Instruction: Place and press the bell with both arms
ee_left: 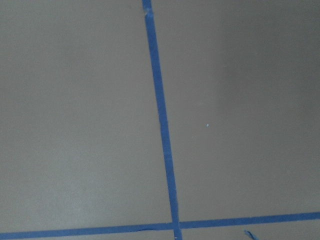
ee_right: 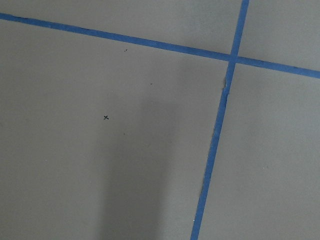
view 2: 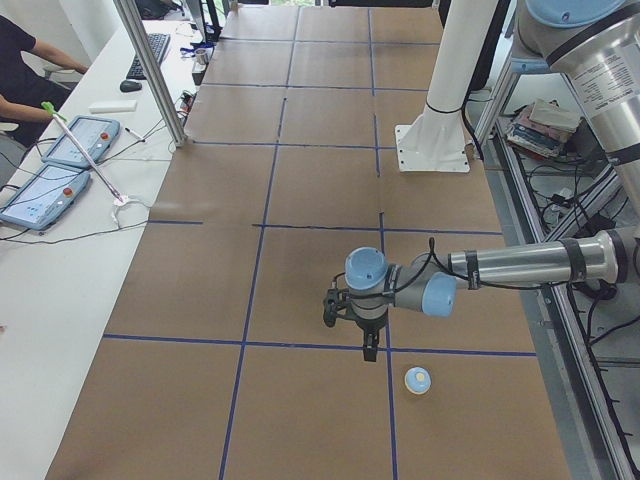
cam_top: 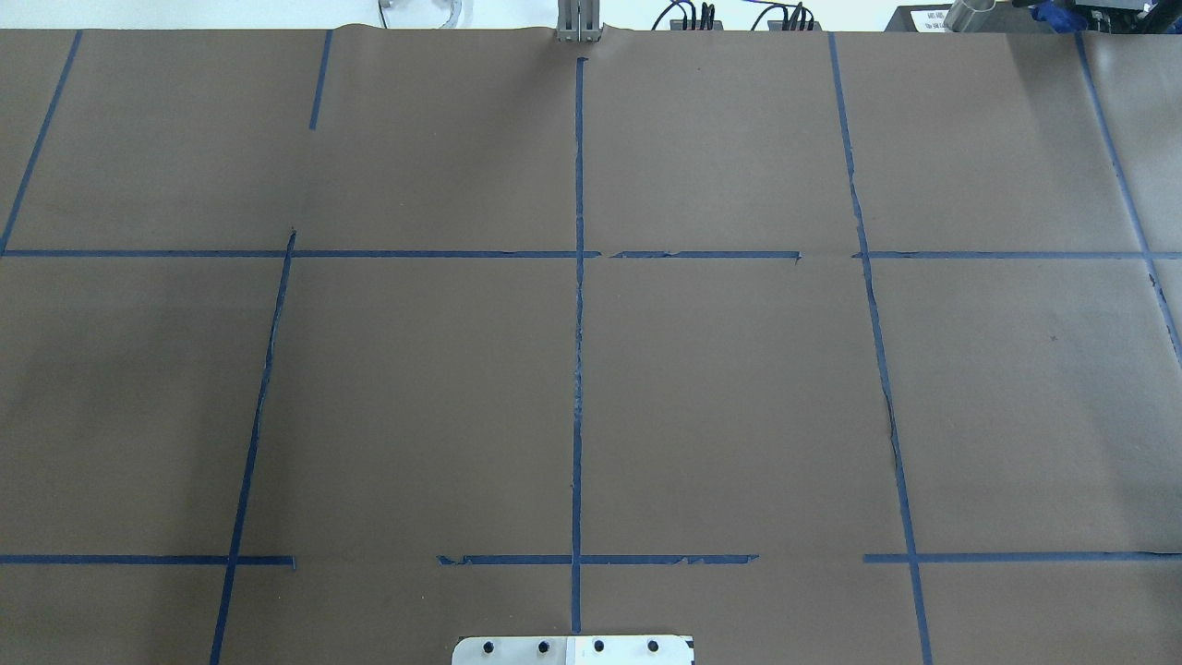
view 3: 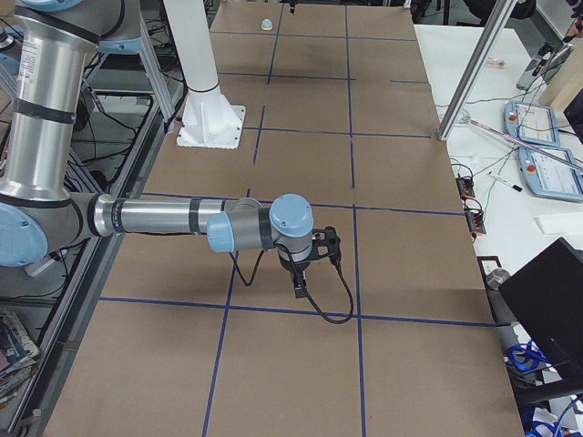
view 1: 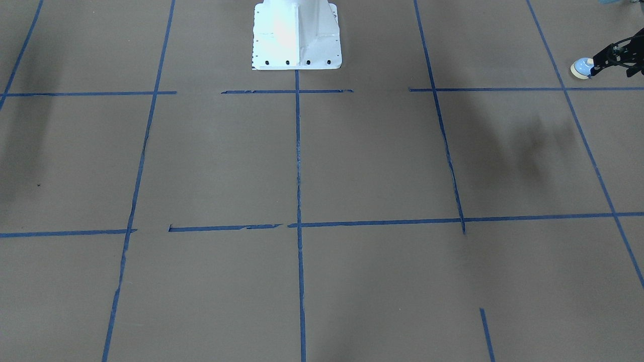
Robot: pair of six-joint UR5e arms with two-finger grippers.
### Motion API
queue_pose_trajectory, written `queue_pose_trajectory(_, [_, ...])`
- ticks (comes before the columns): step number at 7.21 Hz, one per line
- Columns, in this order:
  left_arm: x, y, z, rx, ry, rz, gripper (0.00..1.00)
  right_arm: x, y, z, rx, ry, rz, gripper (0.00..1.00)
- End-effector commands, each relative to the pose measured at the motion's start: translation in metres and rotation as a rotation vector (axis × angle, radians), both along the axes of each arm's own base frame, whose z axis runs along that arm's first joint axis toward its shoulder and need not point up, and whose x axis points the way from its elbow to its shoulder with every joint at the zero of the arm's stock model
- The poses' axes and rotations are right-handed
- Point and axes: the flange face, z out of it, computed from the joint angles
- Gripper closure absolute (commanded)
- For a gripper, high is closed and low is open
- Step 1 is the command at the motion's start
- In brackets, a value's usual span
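Up at 2 o'clock on worktop (view 1: 352, 166), bell (view 1: 582, 68) free beside left pincer (view 2: 352, 330): pickup step. Cannot tell its spread, nor that of right pincer (view 3: 314, 269). Calls next for lowering, gripping.

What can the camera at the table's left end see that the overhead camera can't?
Only the left-end view shows the left arm, the bell standing on the table apart from it, and a person at a side desk. Only the overhead view shows a tiny black cross drawn on the table. Both show the brown table, its blue tape grid and the white pedestal base.
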Motion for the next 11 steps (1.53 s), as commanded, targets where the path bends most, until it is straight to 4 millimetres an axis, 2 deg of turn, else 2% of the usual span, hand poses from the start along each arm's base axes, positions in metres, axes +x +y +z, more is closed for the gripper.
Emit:
queue_pose_trajectory(1, [0.01,0.024,0.041,-0.043,-0.01,0.034,0.0,0.0,0.0,-0.001,0.004,-0.003,-0.001,0.0])
queue_pose_trajectory(6, [0.051,0.048,0.07,-0.113,-0.043,0.216,0.0,-0.002,-0.001,-0.007,0.015,-0.021,-0.006,0.0])
queue_pose_trajectory(8, [0.056,0.053,0.074,-0.12,-0.05,0.247,0.0,-0.002,-0.001,-0.007,0.014,-0.02,-0.007,0.0])
queue_pose_trajectory(10, [0.049,0.063,0.099,-0.116,-0.051,0.248,0.0,-0.001,-0.001,-0.007,0.017,-0.02,-0.006,0.0])
queue_pose_trajectory(11, [0.049,0.064,0.105,-0.104,-0.042,0.246,0.0,-0.001,-0.001,-0.007,0.016,-0.021,-0.005,0.0])
